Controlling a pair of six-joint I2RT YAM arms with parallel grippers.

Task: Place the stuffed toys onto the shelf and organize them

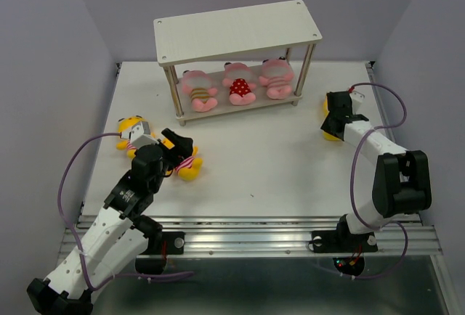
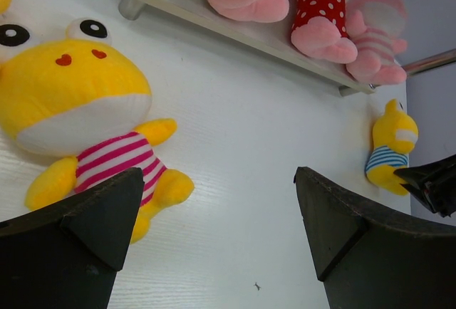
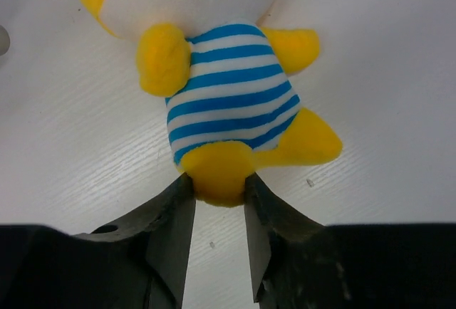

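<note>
One foot of the blue-striped yellow toy (image 3: 231, 99) is pinched between the narrowed fingers of the right gripper (image 3: 217, 195), near the right edge of the table (image 1: 276, 162). The left gripper (image 2: 217, 181) is held wide open just above a pink-striped yellow toy (image 2: 114, 156), near which a second yellow toy (image 1: 131, 130) is seen. Three pink toys (image 1: 240, 86) are lined up on the lower board of the shelf (image 1: 240, 32).

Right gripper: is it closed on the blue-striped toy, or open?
Shut. In the right wrist view the right gripper pinches one foot of the blue-striped toy, with a finger pressed against each side of it.
</note>
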